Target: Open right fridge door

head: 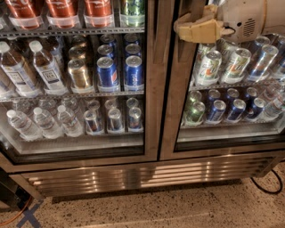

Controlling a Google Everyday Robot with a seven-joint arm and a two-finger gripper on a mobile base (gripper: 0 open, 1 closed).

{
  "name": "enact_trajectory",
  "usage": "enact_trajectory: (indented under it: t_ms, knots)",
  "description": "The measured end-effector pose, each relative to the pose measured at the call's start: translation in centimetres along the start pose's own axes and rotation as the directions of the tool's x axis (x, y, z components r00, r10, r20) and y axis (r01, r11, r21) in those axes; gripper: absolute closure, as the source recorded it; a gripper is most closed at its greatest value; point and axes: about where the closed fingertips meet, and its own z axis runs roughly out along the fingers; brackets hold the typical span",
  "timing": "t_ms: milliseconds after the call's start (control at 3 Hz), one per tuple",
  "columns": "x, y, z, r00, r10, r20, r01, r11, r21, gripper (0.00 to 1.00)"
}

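1. Right fridge door [171,111], a tall glass pane in a wide brushed stainless-steel frame, fills the right half of the view. It sits flush beside the twin left steel-framed glass door [151,89] and looks closed.
2. Gripper [192,30], with tan padded tips on a white arm housing [249,20], is at top right. It sits against the upper left frame edge of the right door, in front of the glass.
3. Claw state: closed, can't tell if it's gripping the frame.
4. Behind the right glass, green-and-white cans [222,67] lie on the upper shelf and blue cans [227,110] on the shelf below.
5. Behind the left glass are clear water bottles [40,122] at lower left, blue cans [116,71] mid-shelf and red cans [62,8] on top.
6. Below the doors, a louvred steel vent grille [133,176] runs full width above a speckled floor [178,209].
7. A black cable [267,186] loops on the floor at right.
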Motion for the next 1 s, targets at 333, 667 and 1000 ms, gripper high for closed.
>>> enact_trajectory:
  t_ms: [333, 667, 1000]
  knots:
    - [-0.13, 0.06, 0.01, 1.000, 0.001, 0.006, -0.001, 1.0000, 0.007, 1.00]
    - [-0.11, -0.04, -0.01, 1.000, 0.001, 0.006, -0.001, 1.0000, 0.007, 1.00]
    - [-0.27, 0.02, 0.01, 1.000, 0.002, 0.012, -0.002, 0.9999, 0.013, 1.00]
